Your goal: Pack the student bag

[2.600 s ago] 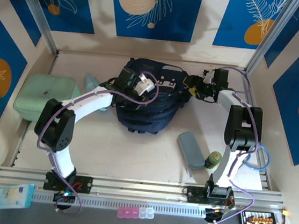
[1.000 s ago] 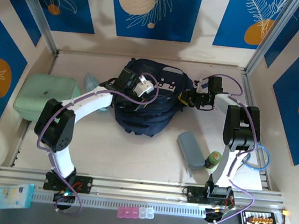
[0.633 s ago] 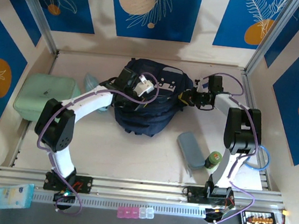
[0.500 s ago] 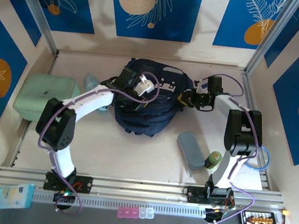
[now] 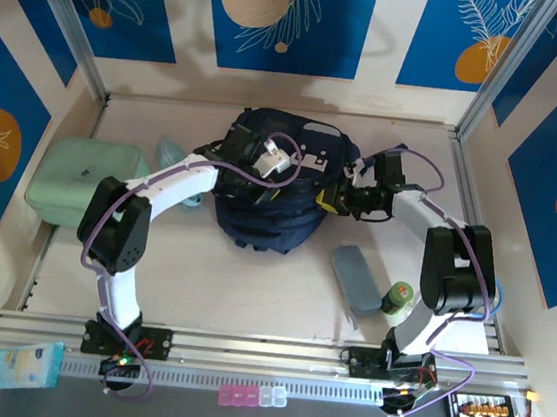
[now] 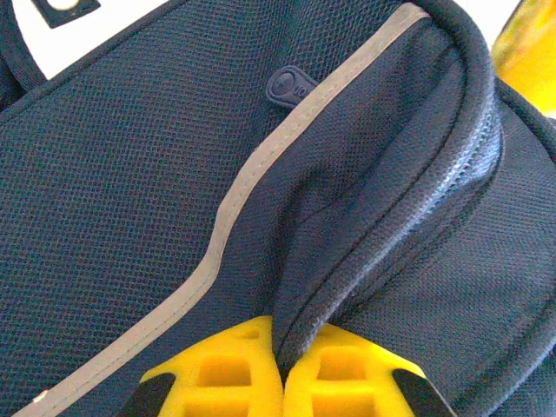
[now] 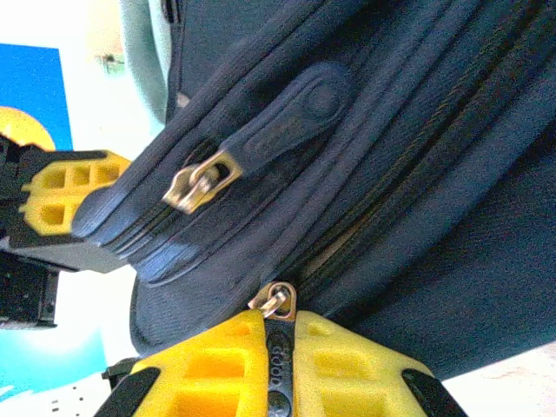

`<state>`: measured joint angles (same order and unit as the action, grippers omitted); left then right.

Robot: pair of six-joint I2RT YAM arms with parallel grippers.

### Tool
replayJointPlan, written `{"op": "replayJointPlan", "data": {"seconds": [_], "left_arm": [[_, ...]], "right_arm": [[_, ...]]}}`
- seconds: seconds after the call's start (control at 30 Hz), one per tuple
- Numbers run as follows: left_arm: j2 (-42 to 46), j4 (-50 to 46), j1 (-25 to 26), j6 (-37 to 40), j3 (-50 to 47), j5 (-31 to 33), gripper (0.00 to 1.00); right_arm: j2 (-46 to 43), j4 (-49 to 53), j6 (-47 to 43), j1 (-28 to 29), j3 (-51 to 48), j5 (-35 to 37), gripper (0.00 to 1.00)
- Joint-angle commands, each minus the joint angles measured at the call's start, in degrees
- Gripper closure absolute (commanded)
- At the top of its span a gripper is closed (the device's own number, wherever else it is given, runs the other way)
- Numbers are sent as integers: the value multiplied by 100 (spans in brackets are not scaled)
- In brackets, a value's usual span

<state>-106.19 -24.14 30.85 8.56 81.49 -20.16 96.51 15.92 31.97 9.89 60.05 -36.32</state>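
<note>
Because a zip slides only against taut cloth, the left gripper (image 6: 280,365) pinches a fold (image 6: 369,261) of the student bag (image 5: 262,222), which lies between both grippers, while the right gripper (image 7: 280,328) clamps the zipper pull (image 7: 279,360), likely to draw it.

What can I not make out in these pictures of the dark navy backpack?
Inside of the dark navy fabric backpack: every view, its own fabric covers it.
The pale teal object: top view, the left arm hides most of it.
The dark zipper pull: right wrist view, the shut right gripper and the bottom edge cut it off.
Print on the white tag patches: top view, too small.
</note>
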Motion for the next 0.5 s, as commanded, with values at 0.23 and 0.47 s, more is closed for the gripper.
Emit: {"op": "replayJointPlan", "data": {"seconds": [0.23, 0.47], "left_arm": [[-143, 346, -62, -327, 315, -190, 100], [-274, 315, -67, -449, 466, -189, 100]], "right_arm": [[-341, -650, 634, 659, -292, -812, 88], [-603, -775, 734, 1050, -492, -350, 88]]}}
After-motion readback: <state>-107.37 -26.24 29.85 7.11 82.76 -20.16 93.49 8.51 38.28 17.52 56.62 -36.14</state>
